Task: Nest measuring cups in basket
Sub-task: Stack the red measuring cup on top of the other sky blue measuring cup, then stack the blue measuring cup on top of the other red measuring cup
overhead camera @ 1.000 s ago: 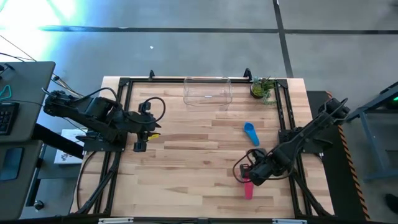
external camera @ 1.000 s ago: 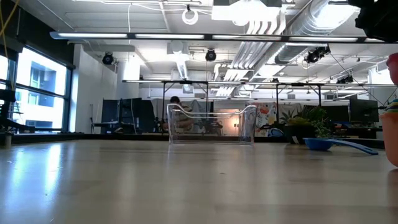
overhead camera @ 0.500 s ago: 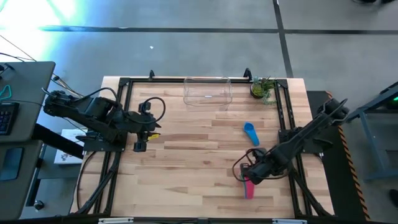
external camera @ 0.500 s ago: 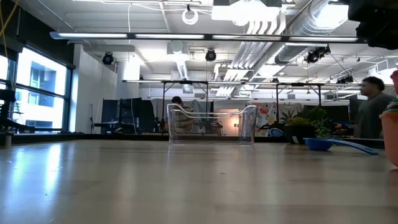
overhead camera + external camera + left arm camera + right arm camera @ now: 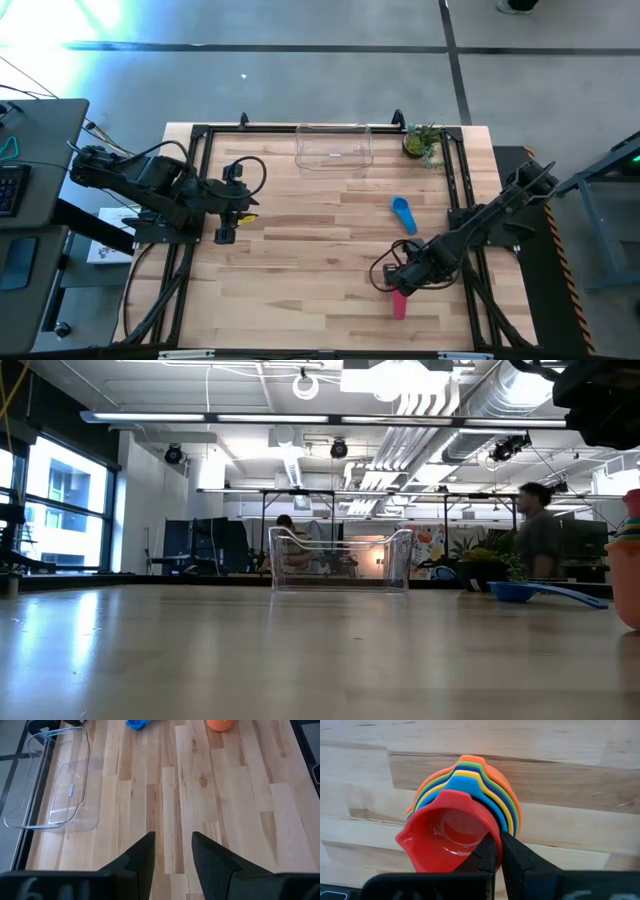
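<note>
A nested stack of measuring cups (image 5: 470, 780) stands on the table's right near part, orange outermost, with the red cup (image 5: 445, 837) innermost on top. Its base rests on the wood (image 5: 630, 585), and a pink-red handle (image 5: 399, 303) sticks out toward the near edge. My right gripper (image 5: 497, 851) (image 5: 393, 277) is over the stack, shut on the red cup. A lone blue cup (image 5: 402, 212) (image 5: 530, 592) lies on the table between the stack and the basket. The clear basket (image 5: 333, 147) (image 5: 340, 560) (image 5: 50, 785) stands at the far edge. My left gripper (image 5: 172, 850) (image 5: 222, 233) waits open above the table's left part. My right gripper pinches the red cup's wall at its rim (image 5: 482, 837), one finger (image 5: 487, 855) inside the bowl and the other (image 5: 517, 857) outside it. The fingers come from above, pointing down. The red cup sits upright inside the other cups, whose orange base is on the table.
A small potted plant (image 5: 423, 140) stands at the far right corner beside the basket. A black frame rail (image 5: 462, 190) runs along the table's right side near my right arm. Bare wood lies between the arms. A person (image 5: 540, 545) walks in the room behind.
My right gripper has moved down with the red cup, which stood above the stack's rims a second ago and now sits down inside the nested cups. The stack itself has stayed in place. The person has walked leftward across the room behind.
</note>
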